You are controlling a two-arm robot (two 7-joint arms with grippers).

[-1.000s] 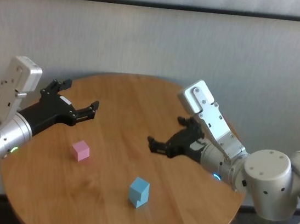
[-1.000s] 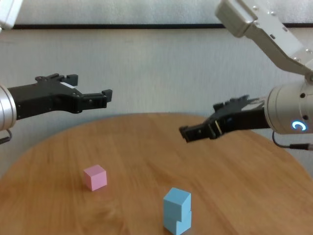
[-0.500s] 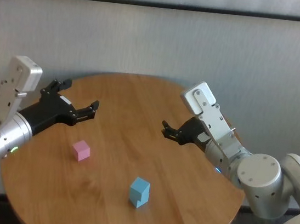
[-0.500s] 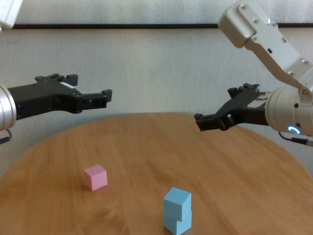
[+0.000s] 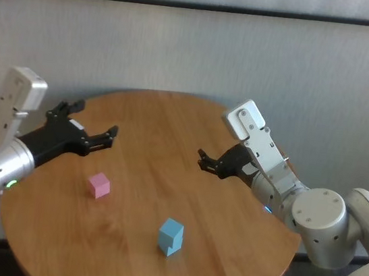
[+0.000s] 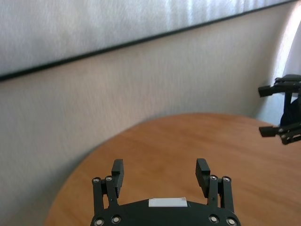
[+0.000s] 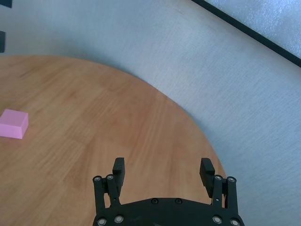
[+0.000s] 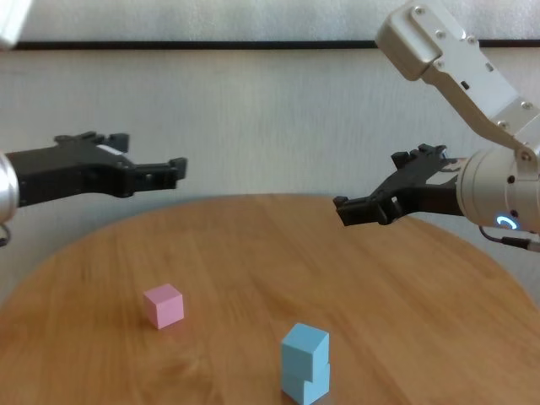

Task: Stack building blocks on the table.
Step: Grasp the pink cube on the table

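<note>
Two light blue blocks [image 5: 171, 237] stand stacked one on the other near the table's front, the upper one slightly askew; they also show in the chest view [image 8: 305, 363]. The pink block [image 5: 99, 184] lies alone on the table [image 5: 159, 121] to the left, also seen in the chest view [image 8: 164, 305] and the right wrist view [image 7: 13, 124]. My left gripper [image 5: 93, 122] is open and empty, hovering above the table behind the pink block. My right gripper [image 5: 203, 160] is open and empty, raised over the table's right part, well away from the stack.
The round table's edge curves close behind both grippers, with a grey wall [image 5: 196, 51] beyond. My right gripper shows far off in the left wrist view [image 6: 282, 108]. Bare wood lies between the pink block and the stack.
My right gripper has drawn back up and to the right, away from the blue stack. My left gripper has shifted slightly to the left. The blocks have not moved.
</note>
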